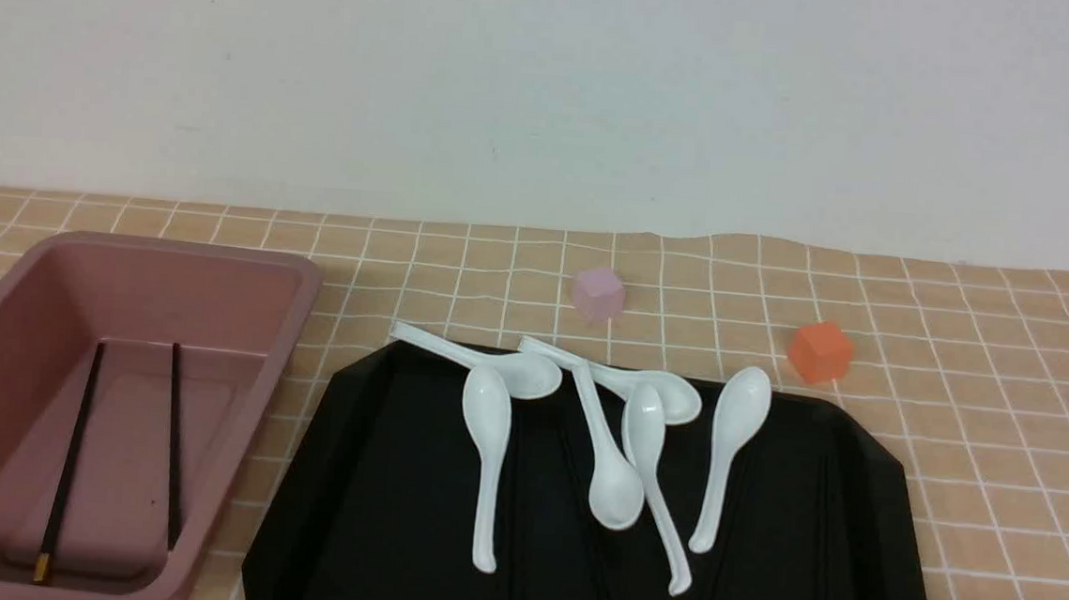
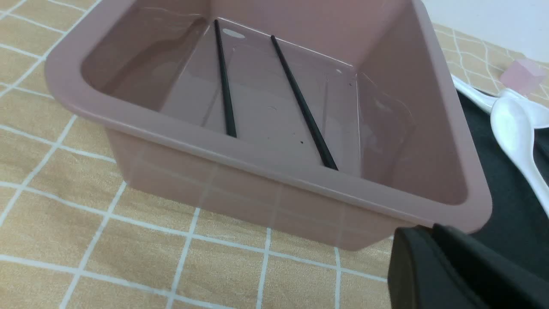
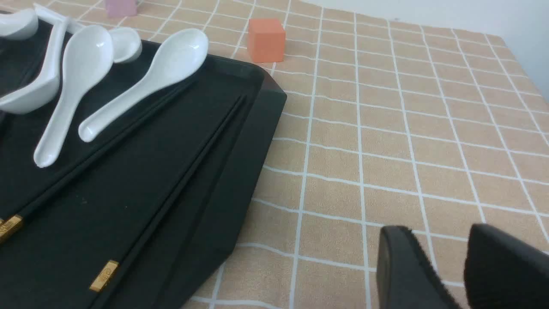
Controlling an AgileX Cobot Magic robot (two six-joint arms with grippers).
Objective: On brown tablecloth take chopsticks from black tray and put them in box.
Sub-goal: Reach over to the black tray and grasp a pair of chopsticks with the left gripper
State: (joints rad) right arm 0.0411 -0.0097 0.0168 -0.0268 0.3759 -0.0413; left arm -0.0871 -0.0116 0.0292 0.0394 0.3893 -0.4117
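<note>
The pink box (image 1: 293, 321) stands at the left of the brown tablecloth (image 1: 981, 369) and holds two black chopsticks (image 1: 72, 456); both also show in the left wrist view (image 2: 302, 103). The black tray (image 1: 858, 511) lies in the middle. In the right wrist view more chopsticks (image 3: 173, 189) with gold tips lie on the tray (image 3: 253, 141), one (image 3: 98, 154) partly under a spoon. My left gripper (image 2: 429, 229) is shut and empty, just outside a corner of the box (image 2: 257, 156). My right gripper (image 3: 441, 231) is open and empty over bare cloth beside the tray. Neither gripper shows in the front view.
Several white spoons (image 1: 487, 447) lie across the far half of the tray. A lilac cube (image 1: 598, 293) and an orange cube (image 1: 820, 351) stand on the cloth behind the tray. The cloth is wrinkled along its far edge.
</note>
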